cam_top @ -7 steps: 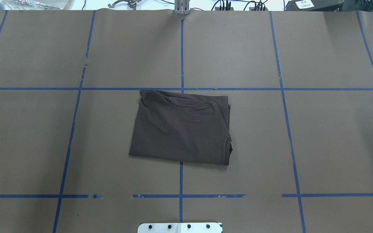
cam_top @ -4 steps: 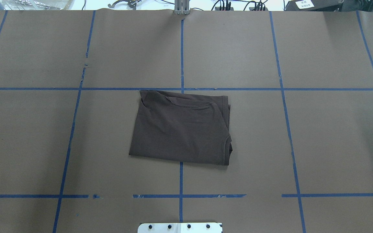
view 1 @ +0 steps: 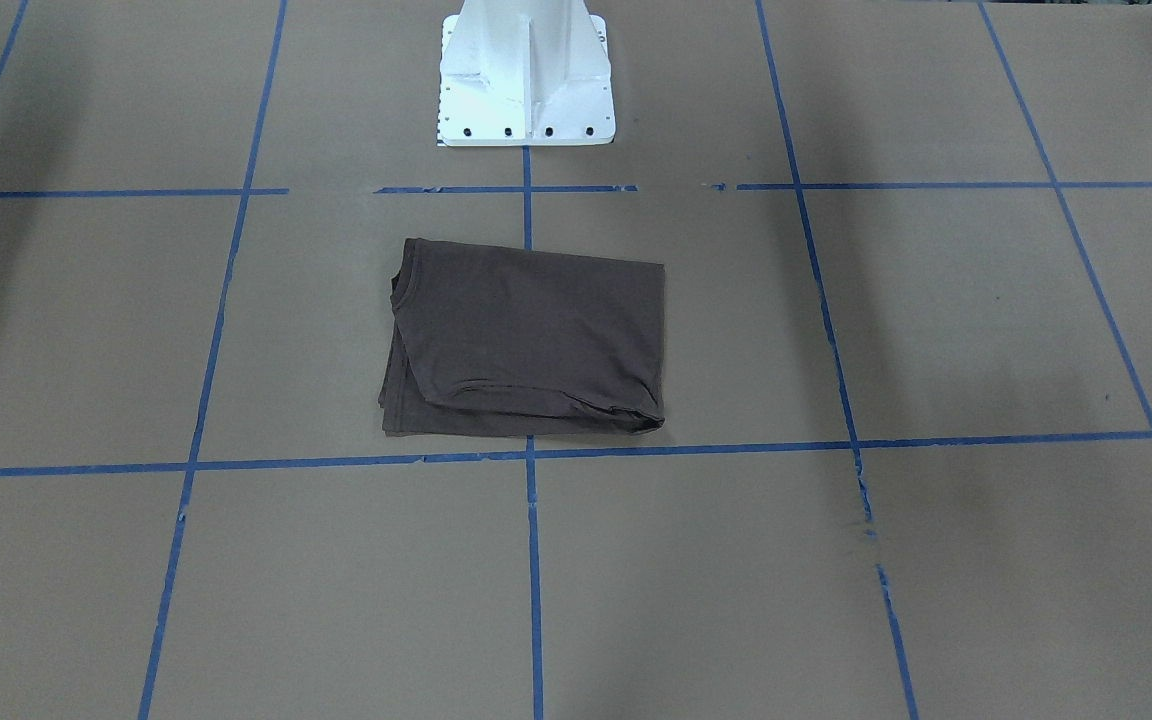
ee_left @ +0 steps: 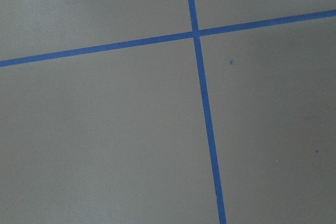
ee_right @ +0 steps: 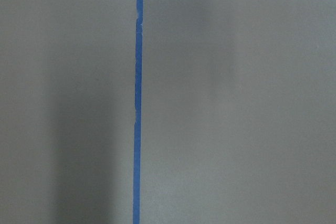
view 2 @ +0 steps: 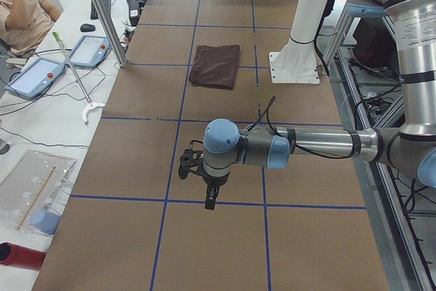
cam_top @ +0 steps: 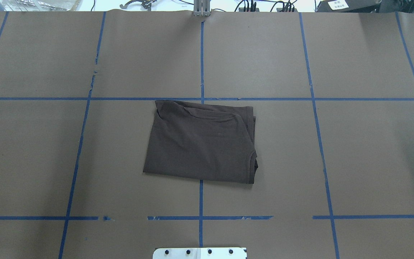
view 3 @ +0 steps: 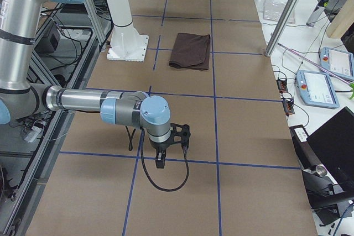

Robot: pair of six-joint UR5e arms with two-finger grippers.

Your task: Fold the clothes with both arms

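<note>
From the counter's left end, the nearest thing is the left arm (view 2: 306,144), stretched out level over the counter (cam_top: 372,162). Its left claw (view 2: 210,199) points down high above a blue tape line (view 2: 170,200). It holds nothing, but from here I cannot tell whether its jaws stand wide or narrow. Its wrist camera sees only brown paper and a tape crossing (ee_left: 195,33).

From the right end the picture is much the same. The right arm (view 3: 83,100) reaches out level, and the right claw (view 3: 160,161) hangs empty above the paper beside a tape line. How far its jaws are apart cannot be told either.

The whole counter is covered in brown paper, marked into large squares by blue tape that is torn and gapped in places (cam_top: 120,218).

Farther in, at the middle of the counter, lies the T-shirt (cam_top: 199,144). It is folded into a rough rectangle and rests flat across the centre tape line, well apart from both claws. Its ribbed neck opening (cam_top: 253,162) shows at the robot's right edge of the fold, and a layered edge shows along the side away from the robot. It lies near the white pedestal (view 1: 526,80), whose bolted foot plate sits on the paper.

Past the far edge are white benches. There are two handheld control tablets (view 2: 30,76) with cables, a slanted metal post (view 2: 102,15), a clear tray (view 2: 34,189) and a red cylinder (view 2: 20,255). A seated person (view 2: 20,5) is in the corner.
</note>
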